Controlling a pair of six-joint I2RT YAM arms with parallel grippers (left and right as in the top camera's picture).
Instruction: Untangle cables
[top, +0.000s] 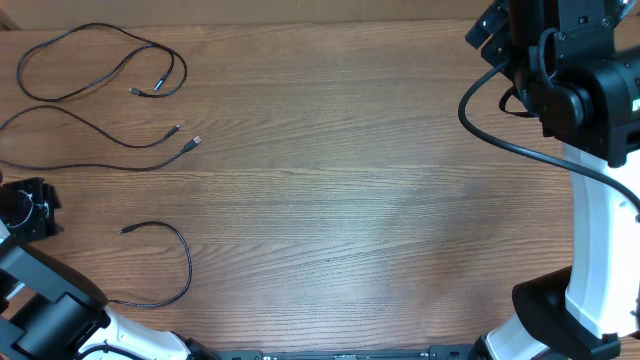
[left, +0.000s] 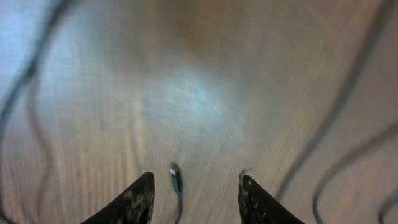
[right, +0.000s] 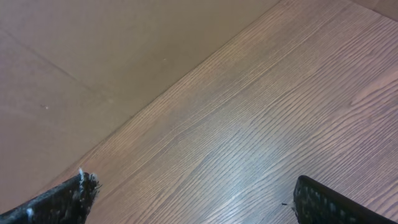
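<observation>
Cables (top: 189, 262) lie spread apart on the worktop (top: 380, 200) at the overhead view's left, so separating looks nearly done; left gripper (left: 196, 183), open in the air, must pinch or clear a plug tip, while right gripper (right: 194, 186) idles open.

Table (top: 350, 200) is wood-grain all over: brown, smooth, with a soft satin sheen and pale glare pooling near the middle. From ten round to eight o'clock, the cables (top: 189, 265): thin, black, matt, rubbery-looking jackets, a couple of plug tips (top: 196, 140) glinting silver like metal. At three o'clock the right arm (top: 595, 250), glossy white plastic shell against matt black housings. Wrist views: fingers (left: 140, 199) of the left gripper (left: 196, 183) black, scuffed, flecked pale. Right gripper (right: 193, 183) fingers (right: 323, 202) black too, finely textured. Past the table edge, a plain matt brown board (right: 93, 50), cardboard-like.
</observation>
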